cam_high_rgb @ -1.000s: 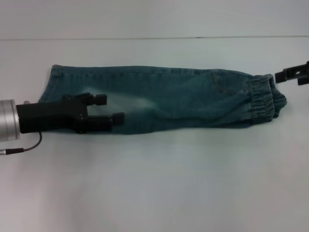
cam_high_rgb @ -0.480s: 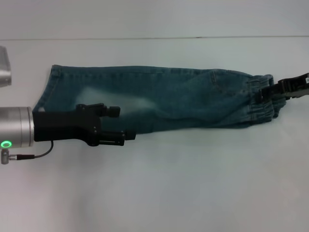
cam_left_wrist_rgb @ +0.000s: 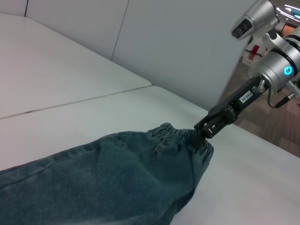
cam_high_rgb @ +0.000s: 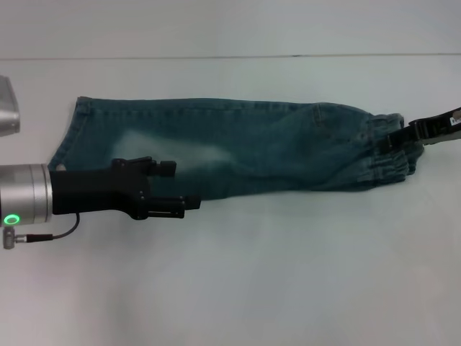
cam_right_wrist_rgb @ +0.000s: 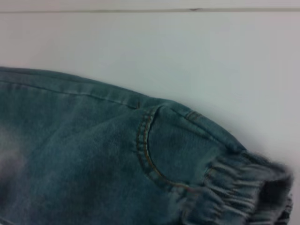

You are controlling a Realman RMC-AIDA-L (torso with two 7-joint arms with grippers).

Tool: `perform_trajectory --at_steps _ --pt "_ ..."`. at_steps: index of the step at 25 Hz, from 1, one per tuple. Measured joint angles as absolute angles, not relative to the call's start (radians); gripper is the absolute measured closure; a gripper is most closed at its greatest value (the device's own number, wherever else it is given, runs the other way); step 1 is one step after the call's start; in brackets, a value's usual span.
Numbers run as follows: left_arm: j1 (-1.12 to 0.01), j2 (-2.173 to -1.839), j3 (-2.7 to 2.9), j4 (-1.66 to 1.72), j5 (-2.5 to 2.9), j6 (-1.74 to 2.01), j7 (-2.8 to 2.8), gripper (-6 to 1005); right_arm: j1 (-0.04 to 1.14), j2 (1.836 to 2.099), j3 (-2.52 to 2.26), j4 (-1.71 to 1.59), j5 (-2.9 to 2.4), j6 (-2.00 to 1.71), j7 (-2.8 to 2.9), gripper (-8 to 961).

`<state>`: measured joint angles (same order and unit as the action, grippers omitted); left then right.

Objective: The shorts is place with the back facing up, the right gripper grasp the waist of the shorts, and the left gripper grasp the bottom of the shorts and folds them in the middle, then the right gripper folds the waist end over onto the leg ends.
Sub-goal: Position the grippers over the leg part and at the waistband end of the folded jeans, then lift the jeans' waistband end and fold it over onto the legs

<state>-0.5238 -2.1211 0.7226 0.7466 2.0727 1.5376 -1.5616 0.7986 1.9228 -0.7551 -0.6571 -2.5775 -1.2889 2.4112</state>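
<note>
The shorts (cam_high_rgb: pixel 252 148) lie flat on the white table (cam_high_rgb: pixel 238 274), folded lengthwise into a long strip. The leg ends (cam_high_rgb: pixel 72 133) are at the left and the ruffled waist (cam_high_rgb: pixel 385 148) is at the right. My left gripper (cam_high_rgb: pixel 178 186) hovers over the near edge of the leg half, open, with nothing between its fingers. My right gripper (cam_high_rgb: pixel 402 137) comes in from the right and is starting to close on the waist band. The left wrist view shows the right gripper (cam_left_wrist_rgb: pixel 202 133) at the waist (cam_left_wrist_rgb: pixel 173 136). A front pocket (cam_right_wrist_rgb: pixel 154 145) and the elastic band (cam_right_wrist_rgb: pixel 239 187) fill the right wrist view.
A seam (cam_high_rgb: pixel 216 58) crosses the table behind the shorts. A silver arm part (cam_high_rgb: pixel 6 108) shows at the left edge. In the left wrist view, white wall panels (cam_left_wrist_rgb: pixel 178 47) stand behind the table and the right arm (cam_left_wrist_rgb: pixel 276 70) reaches in.
The right gripper moved in from the right and started to close on the waist. The left gripper shifted slightly toward the near edge of the shorts.
</note>
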Motion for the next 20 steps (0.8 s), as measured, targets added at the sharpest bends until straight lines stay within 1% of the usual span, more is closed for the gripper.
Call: perform_trajectory --at_steps 7,13,17,20 --pt "-0.523 -2.124 0.722 0.746 2.072 1.536 -1.558 61 0.798 1.923 -0.759 -0.658 -2.577 -1.29 2.402 309" --pt "-0.523 -2.125 0.722 0.745 2.065 1.523 -1.557 60 0.799 1.922 -0.761 -0.659 -2.577 -1.297 2.398 613" --pt "-0.523 -2.135 0.712 0.745 2.054 1.503 -1.548 61 0.799 1.921 -0.755 -0.66 -2.577 -1.301 2.387 801" --pt "-0.523 -2.143 0.71 0.745 2.023 1.471 -1.536 74 0.797 1.919 -0.752 -0.66 -2.572 -1.308 2.378 829"
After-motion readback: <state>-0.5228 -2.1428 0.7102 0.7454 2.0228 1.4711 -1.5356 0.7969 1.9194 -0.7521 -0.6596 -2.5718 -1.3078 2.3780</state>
